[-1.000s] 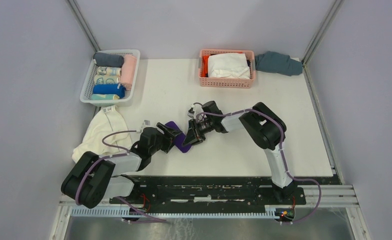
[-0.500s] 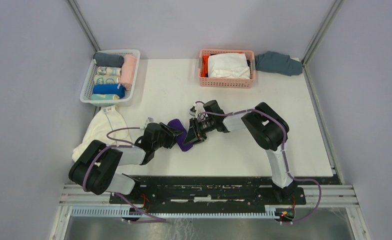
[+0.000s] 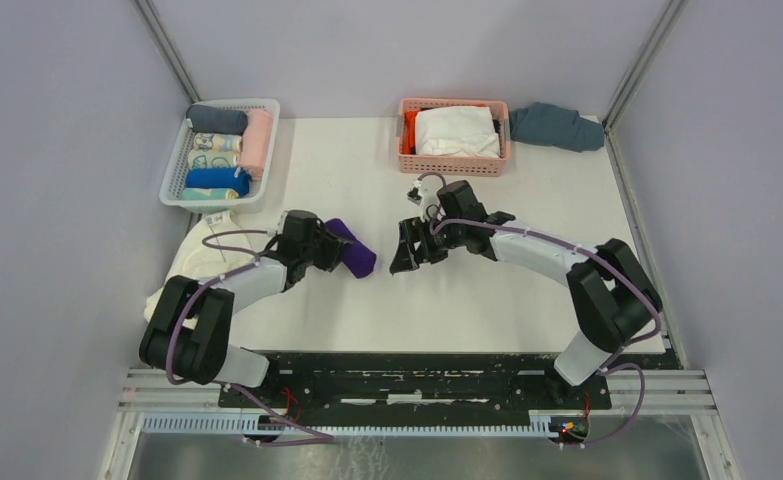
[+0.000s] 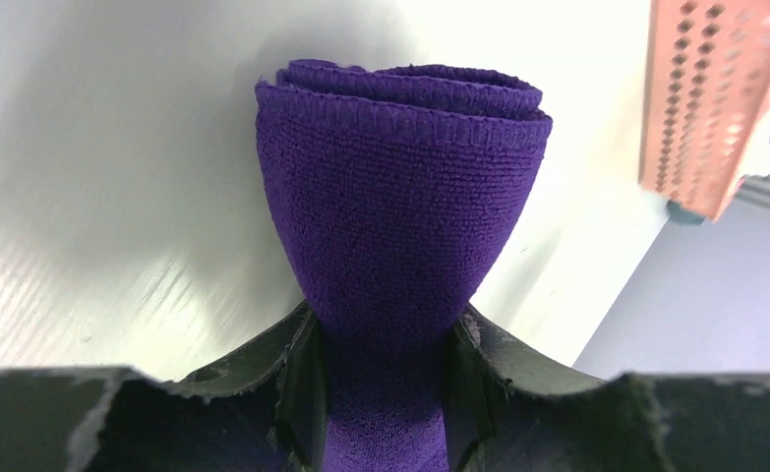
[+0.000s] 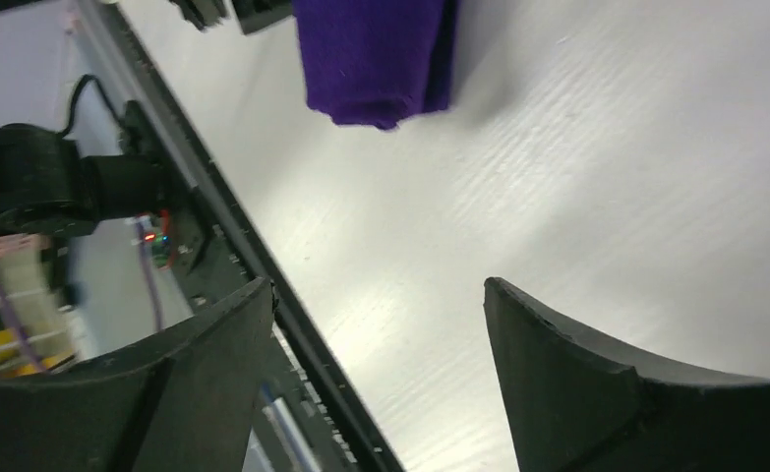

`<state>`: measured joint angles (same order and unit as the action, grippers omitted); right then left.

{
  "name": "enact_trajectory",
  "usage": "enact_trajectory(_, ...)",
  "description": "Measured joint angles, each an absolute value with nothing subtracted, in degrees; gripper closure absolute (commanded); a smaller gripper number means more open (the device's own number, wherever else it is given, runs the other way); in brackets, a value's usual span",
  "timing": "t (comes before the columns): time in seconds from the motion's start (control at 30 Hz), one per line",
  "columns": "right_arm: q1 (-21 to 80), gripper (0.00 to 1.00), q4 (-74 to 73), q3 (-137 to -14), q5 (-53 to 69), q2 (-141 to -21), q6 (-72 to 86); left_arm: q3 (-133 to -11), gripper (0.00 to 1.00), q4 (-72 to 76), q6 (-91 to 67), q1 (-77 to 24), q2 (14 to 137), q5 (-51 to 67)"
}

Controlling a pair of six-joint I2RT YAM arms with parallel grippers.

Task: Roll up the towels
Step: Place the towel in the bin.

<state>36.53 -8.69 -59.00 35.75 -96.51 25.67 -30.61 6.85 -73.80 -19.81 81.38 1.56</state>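
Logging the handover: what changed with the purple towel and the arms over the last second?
The left arm's jaws closed on the deep purple rolled towel; the right arm's jaws let it go, opened and drew back to the right. The roll shifted slightly away from the bases. The cream-white towel, white plastic basket, pink plastic basket and teal-grey cloth stayed put.

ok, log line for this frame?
left hand: shut on rolled purple towel | right hand: open, empty, clear of it | cream towel: loose, not yet rolled
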Motion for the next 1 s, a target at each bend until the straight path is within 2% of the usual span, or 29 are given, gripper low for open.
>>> enact_trajectory(0.1,35.94,0.01,-10.07,-58.13,30.65,-92.82,22.09,-35.83,0.66,2.17,-72.86,-16.58,81.38,1.65)
enact_trajectory(0.5,35.83,0.0,-4.86,-41.82,8.23,-85.47,17.5,-64.73,0.65,-9.39,-68.4,1.15,83.07,0.16)
enact_trajectory(0.8,35.83,0.0,0.25,-41.23,3.86,-83.7,17.47,-84.33,0.66,-8.1,-68.07,13.91,100.57,-0.3)
enact_trajectory(1.0,35.83,0.0,0.71,-41.23,3.81,-83.7,17.02,-94.74,0.66,-6.5,-68.07,18.41,115.26,0.67)
